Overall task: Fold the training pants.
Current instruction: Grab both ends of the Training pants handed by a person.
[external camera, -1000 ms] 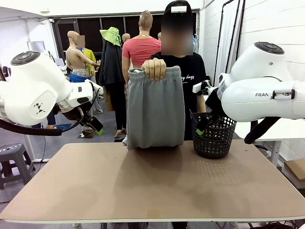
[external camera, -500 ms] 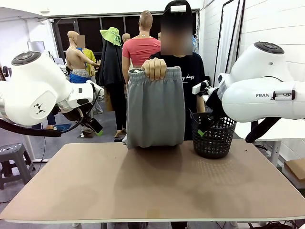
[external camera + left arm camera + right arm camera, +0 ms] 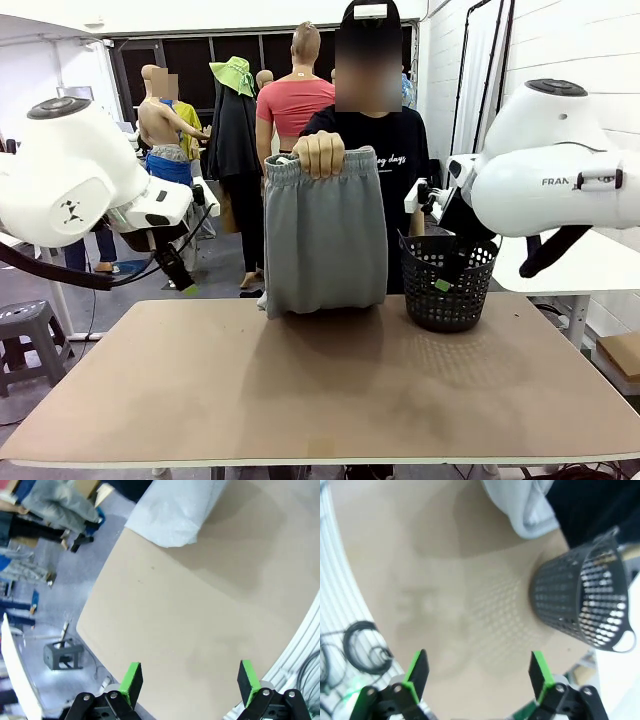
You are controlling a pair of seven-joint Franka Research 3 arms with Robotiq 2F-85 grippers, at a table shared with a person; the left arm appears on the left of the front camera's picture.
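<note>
**Front view.** You can read "FRAN" on the white shell of the right arm at the right of the frame, where the rest is cut off. The print on the person's black shirt ends in "days". A hand (image 3: 321, 153) grips the pants (image 3: 325, 235) by the gathered waistband at upper centre. They hang flat, with the hem meeting the far edge of the surface (image 3: 320, 390). The left fingers (image 3: 186, 285) point down at the left of the frame, well apart from the pants. The right fingers (image 3: 442, 283) show in front of the black basket (image 3: 450, 305), clear of it, just right of the pants. From here you cannot tell how either pair stands.

**Left wrist view.** The left fingers (image 3: 132, 680) are spread wide at the bottom edge, with nothing between the green pads. The pants (image 3: 175, 510) show as a pale fold at the top of the frame, well apart from the fingers, with bare surface (image 3: 200, 605) between.

**Right wrist view.** The right fingers (image 3: 417, 672) are also spread wide and hold nothing. The pants' (image 3: 530, 505) hem lies at the top of the frame, well apart from them. The basket (image 3: 585, 605) stands at the right, nearer the fingers than the pants are. No writing is readable in either wrist view.
</note>
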